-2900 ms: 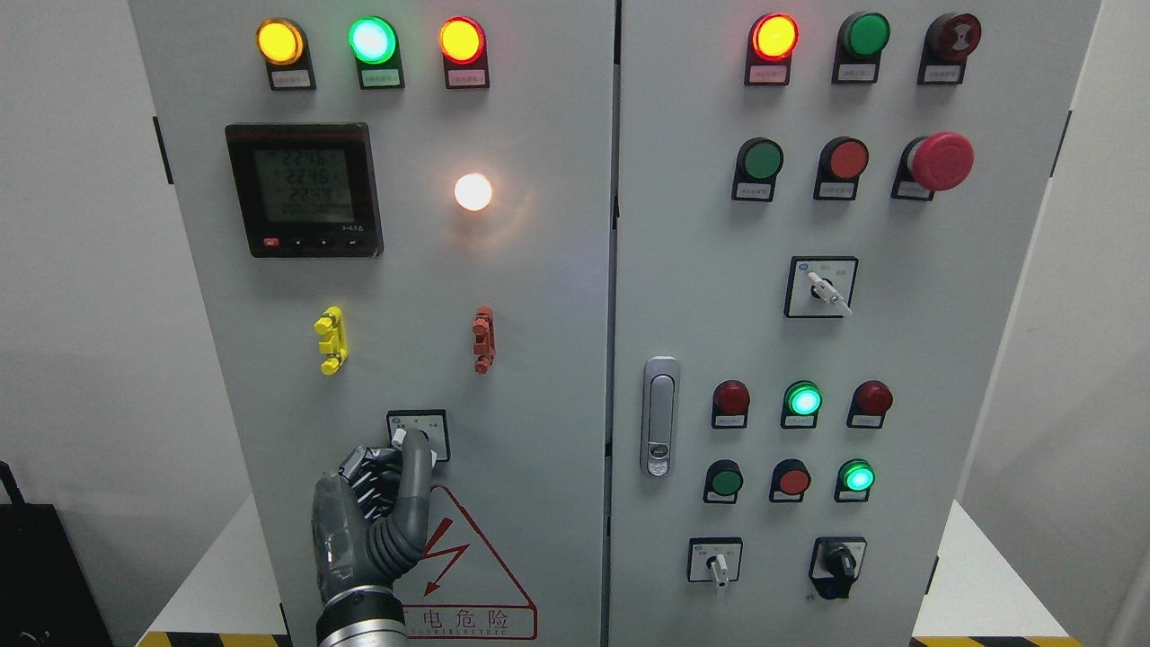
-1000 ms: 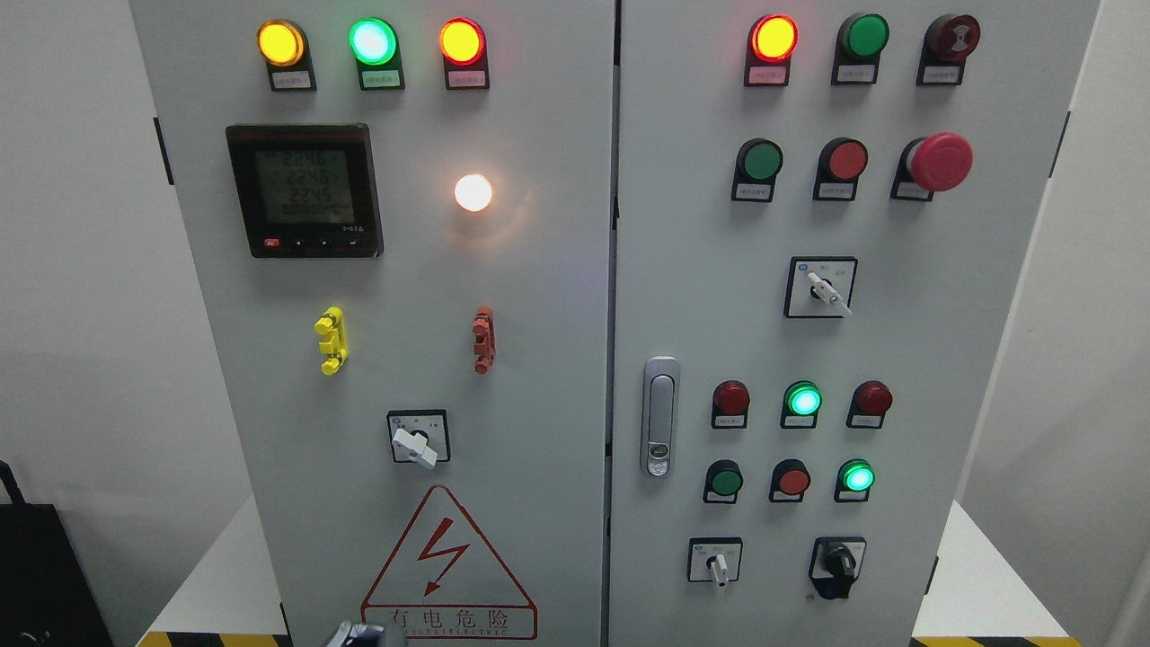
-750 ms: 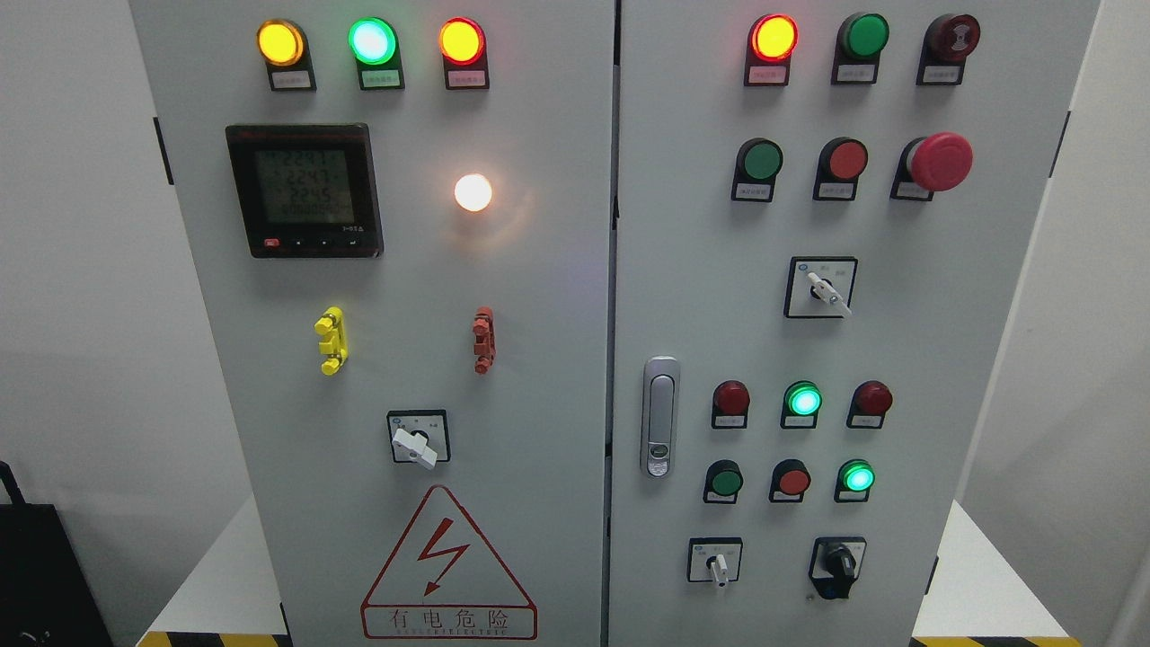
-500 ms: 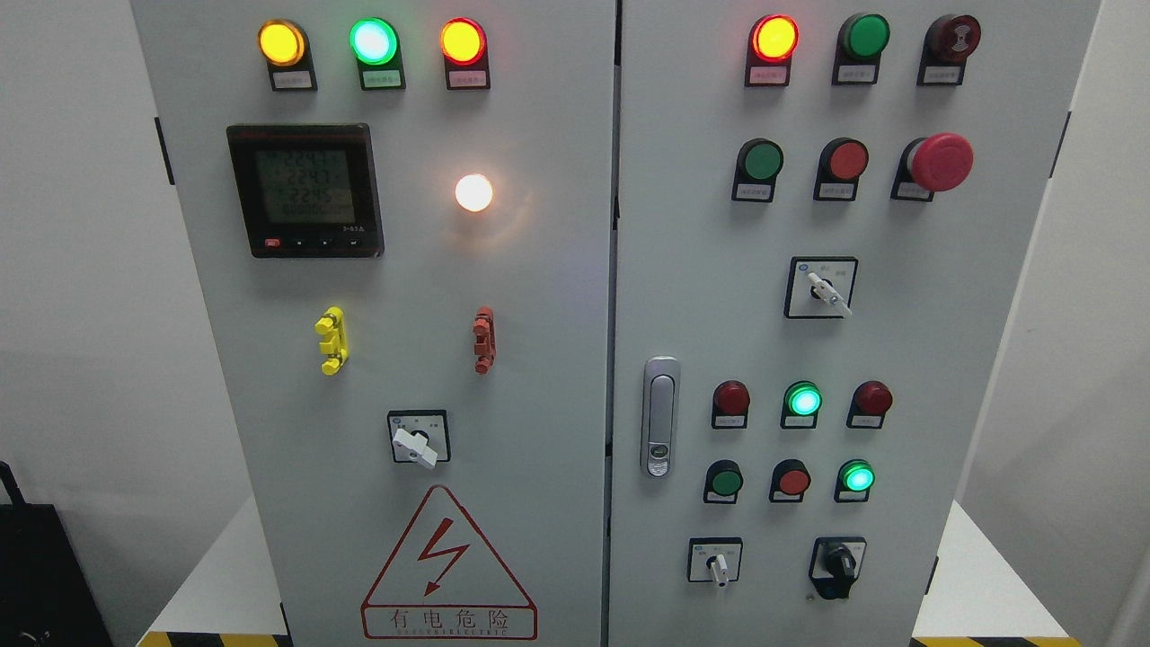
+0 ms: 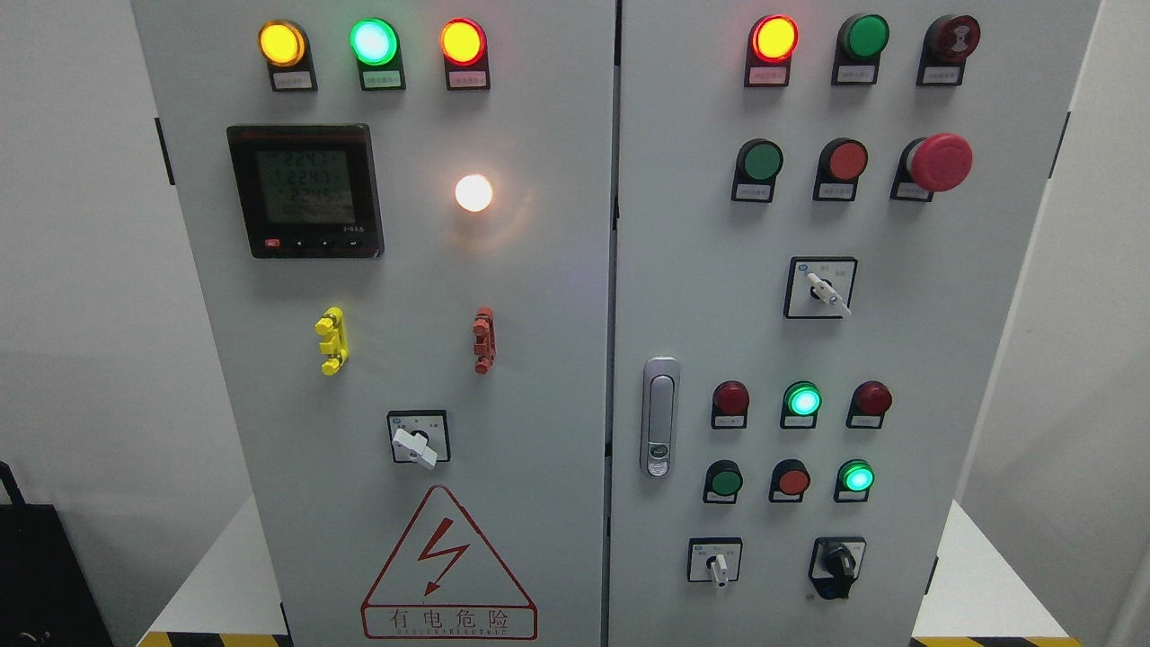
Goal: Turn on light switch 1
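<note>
A white rotary switch sits in a black-framed plate on the lower left door of the grey cabinet. Its handle is turned so that its longer end points down to the right. Above it a round white lamp glows brightly. Neither of my hands shows in the head view.
The left door also holds a black digital meter, three lit lamps along the top, a yellow clip, a red clip and a warning triangle. The right door carries a latch handle, push buttons, a red mushroom button and three more rotary switches.
My left hand, which was on the white rotary switch 2.9 s ago, dropped down and left the view. The switch and the lit lamp stay as they were.
</note>
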`<state>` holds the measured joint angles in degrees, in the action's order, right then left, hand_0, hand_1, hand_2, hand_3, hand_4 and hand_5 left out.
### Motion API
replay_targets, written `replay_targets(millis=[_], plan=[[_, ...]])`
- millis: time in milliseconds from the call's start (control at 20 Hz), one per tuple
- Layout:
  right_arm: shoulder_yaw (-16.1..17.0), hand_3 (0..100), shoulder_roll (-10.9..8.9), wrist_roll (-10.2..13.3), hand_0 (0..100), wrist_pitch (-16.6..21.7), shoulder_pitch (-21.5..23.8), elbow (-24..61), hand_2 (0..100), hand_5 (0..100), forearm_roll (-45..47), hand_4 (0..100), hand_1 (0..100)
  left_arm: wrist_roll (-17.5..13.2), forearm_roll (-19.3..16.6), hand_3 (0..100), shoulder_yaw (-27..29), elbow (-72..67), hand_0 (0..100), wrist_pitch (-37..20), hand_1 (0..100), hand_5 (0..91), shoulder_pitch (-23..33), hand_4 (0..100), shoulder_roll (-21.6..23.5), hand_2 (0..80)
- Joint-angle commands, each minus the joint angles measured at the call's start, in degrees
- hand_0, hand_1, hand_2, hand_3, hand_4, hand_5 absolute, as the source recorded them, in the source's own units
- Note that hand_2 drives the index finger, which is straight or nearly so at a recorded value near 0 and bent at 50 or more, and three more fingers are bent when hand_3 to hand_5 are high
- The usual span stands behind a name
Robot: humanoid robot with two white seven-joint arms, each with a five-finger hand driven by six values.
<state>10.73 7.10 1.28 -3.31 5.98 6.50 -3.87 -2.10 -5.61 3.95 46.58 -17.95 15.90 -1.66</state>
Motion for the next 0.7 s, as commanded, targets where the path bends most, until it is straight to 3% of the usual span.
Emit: replay_targets(millis=[0, 100, 350, 650], plan=[[0.08, 0, 0.01, -0.05, 0, 0.05, 0.00, 0.01, 0, 0, 0.00, 0, 0, -1.59, -0.37, 20, 1.76, -28.64, 21, 12.29, 20, 0.0, -0.78, 28, -0.62, 3.7], [-0.01, 0, 0.02, -0.05, 0, 0.05, 0.00, 0.01, 0, 0, 0.00, 0, 0, -2.65, -0.37, 15, 1.76, -28.82, 22, 15.04, 21, 0.0, -0.78, 22, -0.62, 0.0], [0.08, 0, -0.07, -0.04, 0, 0.05, 0.00, 0.01, 0, 0, 0.00, 0, 0, -2.12, -1.51, 1, 1.23, -31.02, 23, 15.40, 18, 0.0, -0.78, 9, -0.54, 0.0], [-0.01, 0, -0.07, -0.05, 0, 0.05, 0.00, 0.01, 0, 0, 0.00, 0, 0, -2.12, -1.07, 0, 1.14, -31.02, 27, 15.32, 10, 0.0, -0.87, 2, -0.71, 0.0]])
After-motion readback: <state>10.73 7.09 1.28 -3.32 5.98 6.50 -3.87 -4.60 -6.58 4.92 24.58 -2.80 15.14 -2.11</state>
